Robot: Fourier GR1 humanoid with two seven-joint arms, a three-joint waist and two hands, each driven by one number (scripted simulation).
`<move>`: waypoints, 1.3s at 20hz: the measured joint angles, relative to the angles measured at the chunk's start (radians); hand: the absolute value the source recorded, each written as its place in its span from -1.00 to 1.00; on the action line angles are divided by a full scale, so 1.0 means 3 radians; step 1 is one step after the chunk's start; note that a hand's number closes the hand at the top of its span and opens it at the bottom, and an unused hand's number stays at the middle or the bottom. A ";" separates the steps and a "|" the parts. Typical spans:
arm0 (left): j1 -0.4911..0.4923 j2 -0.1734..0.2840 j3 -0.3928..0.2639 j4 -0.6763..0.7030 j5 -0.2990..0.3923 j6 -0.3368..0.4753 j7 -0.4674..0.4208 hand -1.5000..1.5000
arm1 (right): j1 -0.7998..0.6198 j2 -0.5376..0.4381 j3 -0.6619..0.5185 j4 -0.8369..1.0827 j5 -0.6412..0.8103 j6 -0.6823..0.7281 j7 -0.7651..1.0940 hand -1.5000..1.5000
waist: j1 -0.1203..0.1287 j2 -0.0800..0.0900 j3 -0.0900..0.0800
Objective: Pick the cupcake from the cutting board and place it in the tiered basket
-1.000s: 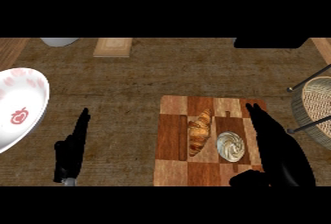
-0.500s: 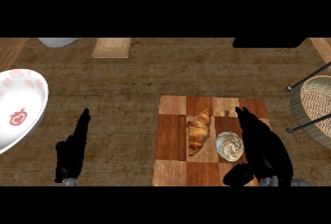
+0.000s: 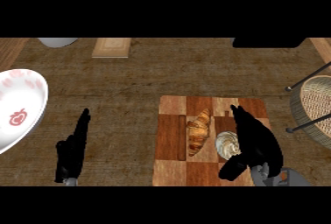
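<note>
Right robot hand (image 3: 257,142): fingers straight, released, over the cutting board's right side, just beside the cupcake and partly covering it.
Left robot hand (image 3: 72,151): relaxed, holding nothing, resting low at left.
Cupcake (image 3: 226,143): pale swirled top, on the checkered wooden cutting board (image 3: 174,131), right of a croissant (image 3: 199,133).
Tiered basket (image 3: 315,107): woven wicker, dark metal posts, at the right edge.
Surface (image 3: 129,87): rough brown wood, open between the left robot hand and the cutting board.

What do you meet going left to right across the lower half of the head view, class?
plate → left hand → croissant → cupcake → right hand → basket
</note>
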 measured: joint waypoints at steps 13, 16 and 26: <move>0.0011 -0.0011 0.0049 0.0001 -0.0002 -0.0069 -0.0022 0.00 | 0.0098 0.0266 -0.0145 0.0451 0.0055 0.0096 -0.0157 -1.00 | -0.0009 -0.0001 0.0004; 0.0034 -0.0016 0.0055 -0.0038 -0.0026 -0.0052 0.0012 0.00 | 0.0191 0.0275 -0.0187 0.0461 0.0078 0.0115 -0.0222 -1.00 | -0.0014 -0.0002 0.0003; 0.0047 -0.0064 0.0089 0.0009 -0.0088 -0.0088 -0.0075 0.00 | 0.0255 0.0383 -0.0287 0.0615 0.0387 0.0115 -0.0500 1.00 | -0.0015 -0.0027 -0.0010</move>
